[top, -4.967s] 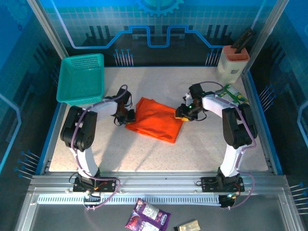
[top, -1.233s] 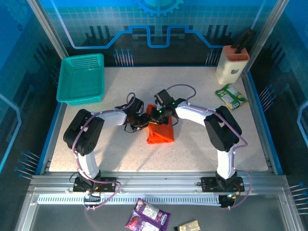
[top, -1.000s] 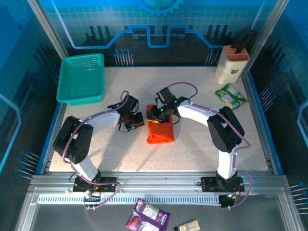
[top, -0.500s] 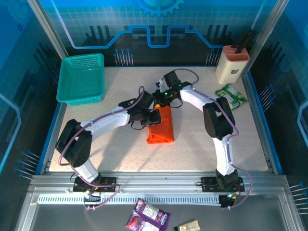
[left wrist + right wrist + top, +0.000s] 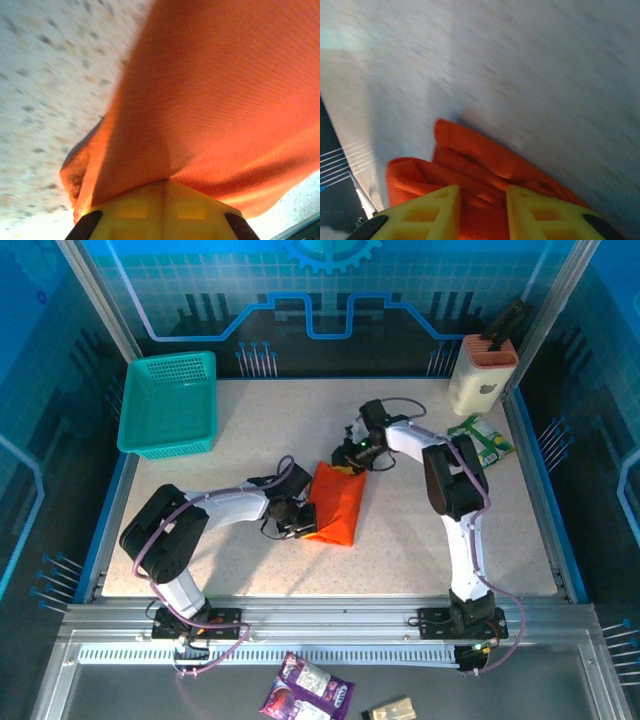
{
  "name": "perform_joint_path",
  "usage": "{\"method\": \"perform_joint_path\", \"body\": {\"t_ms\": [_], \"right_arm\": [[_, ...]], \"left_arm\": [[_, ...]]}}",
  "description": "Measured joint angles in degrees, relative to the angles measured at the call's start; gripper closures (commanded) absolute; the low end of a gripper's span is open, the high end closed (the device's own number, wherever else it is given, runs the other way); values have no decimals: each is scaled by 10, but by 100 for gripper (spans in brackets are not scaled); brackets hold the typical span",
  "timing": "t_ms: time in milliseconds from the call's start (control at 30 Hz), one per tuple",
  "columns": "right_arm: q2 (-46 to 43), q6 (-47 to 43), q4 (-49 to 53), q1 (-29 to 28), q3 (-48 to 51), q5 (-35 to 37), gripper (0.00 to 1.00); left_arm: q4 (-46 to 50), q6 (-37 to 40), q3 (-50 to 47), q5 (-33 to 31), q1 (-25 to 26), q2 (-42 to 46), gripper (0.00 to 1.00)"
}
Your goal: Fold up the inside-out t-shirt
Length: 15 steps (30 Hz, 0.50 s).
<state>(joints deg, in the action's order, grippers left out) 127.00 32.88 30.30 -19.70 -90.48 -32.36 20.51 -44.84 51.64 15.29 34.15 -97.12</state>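
My L pincer (image 5: 299,517) is pressed shut, pinching the shirt's (image 5: 338,502) near-left edge. My R pincer (image 5: 352,455) sits at its far end, jaws apart w/ cloth in the gap; can't tell if it grips.

Table (image 5: 430,540): shirt lies mid-table btwn both pincers, as a narrow folded bundle.

Step, as I judge it: late in the fold, squaring the bundle. Next move calls for laying both ends flat and letting go w/o dragging the layers open.

Views: top gives the whole bundle outline and both arms. L wrist gives cloth draping from my closed tips. R wrist gives loose bunched folds at the far end, not evident from above.
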Motion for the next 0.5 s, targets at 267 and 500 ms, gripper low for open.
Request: {"method": "perform_joint_path", "body": {"t_ms": [267, 500], "right_arm": [[-184, 17, -29, 2, 255, 22, 69], [-296, 29, -1, -36, 306, 56, 69]], "left_arm": [[53, 87, 42, -28, -102, -17, 95], [100, 160, 143, -54, -131, -51, 93]]}}
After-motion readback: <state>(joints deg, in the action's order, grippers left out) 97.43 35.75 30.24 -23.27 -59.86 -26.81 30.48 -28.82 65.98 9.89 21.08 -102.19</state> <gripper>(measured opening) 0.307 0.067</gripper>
